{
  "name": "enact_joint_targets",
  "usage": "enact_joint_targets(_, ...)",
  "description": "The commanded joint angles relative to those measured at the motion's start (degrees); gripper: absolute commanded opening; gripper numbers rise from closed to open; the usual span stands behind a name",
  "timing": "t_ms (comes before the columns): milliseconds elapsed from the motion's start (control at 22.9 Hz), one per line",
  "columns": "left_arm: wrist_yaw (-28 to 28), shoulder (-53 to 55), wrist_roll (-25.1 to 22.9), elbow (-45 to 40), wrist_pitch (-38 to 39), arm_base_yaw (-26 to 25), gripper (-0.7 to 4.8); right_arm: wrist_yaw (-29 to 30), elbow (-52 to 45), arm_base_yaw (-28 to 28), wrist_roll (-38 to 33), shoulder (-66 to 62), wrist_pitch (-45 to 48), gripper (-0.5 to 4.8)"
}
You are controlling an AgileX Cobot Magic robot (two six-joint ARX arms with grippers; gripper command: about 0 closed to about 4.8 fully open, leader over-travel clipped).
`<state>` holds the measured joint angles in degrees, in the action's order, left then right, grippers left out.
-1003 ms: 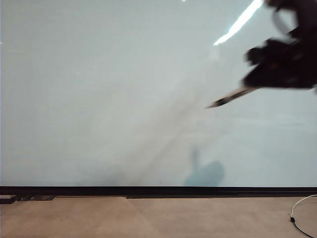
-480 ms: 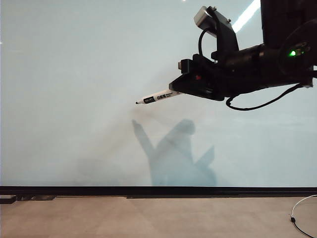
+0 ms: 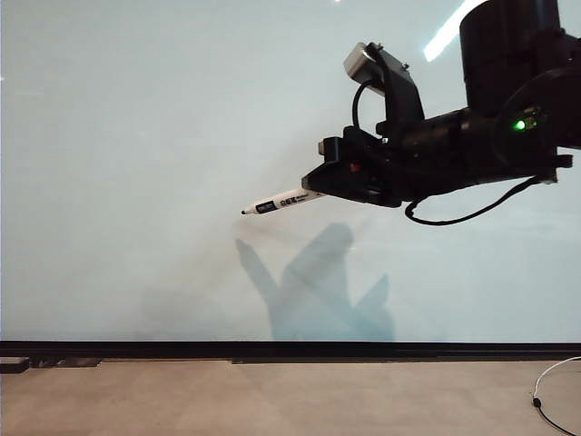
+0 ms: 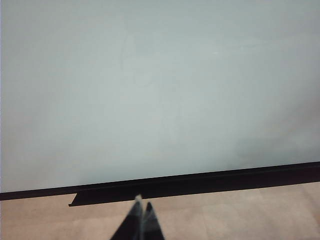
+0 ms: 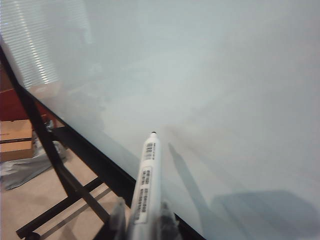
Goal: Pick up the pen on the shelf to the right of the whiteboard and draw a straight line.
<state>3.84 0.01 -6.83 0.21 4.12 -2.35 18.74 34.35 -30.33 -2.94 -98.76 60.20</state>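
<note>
- Pale grey whiteboard (image 3: pixel 145 163) fills the wall; no mark visible on it.
- Right gripper (image 3: pixel 320 186) sits at 2 o'clock of the board's centre, jaws clamped on the pen (image 3: pixel 277 203).
- Pen's tip points toward 8 o'clock, near the board; contact cannot be told.
- Left gripper (image 4: pixel 140 220) is at about the same height as the right one, fingers pressed together, holding nothing.

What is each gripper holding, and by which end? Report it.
The right gripper holds the pen by its rear end, tip pointing at the whiteboard. The left gripper, about level with the right one, is shut and holds nothing.
</note>
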Motion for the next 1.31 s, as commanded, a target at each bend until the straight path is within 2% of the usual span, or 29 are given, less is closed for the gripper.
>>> enact_joint_targets(44,0.04,0.0,-0.04,0.2,-0.31,0.02,-0.05,0.5,0.57,-0.07,0.7,-0.57,1.84,-0.06)
enact_joint_targets(742,0.02,0.0,-0.04,0.2,-0.31,0.02,-0.05,-4.76,1.77,0.76,2.64,-1.22,2.86,-0.06)
enact_joint_targets(1309,0.02,0.0,-0.04,0.2,-0.31,0.02,-0.05,0.94,1.18,6.97,2.51,-1.18,3.1,-0.06)
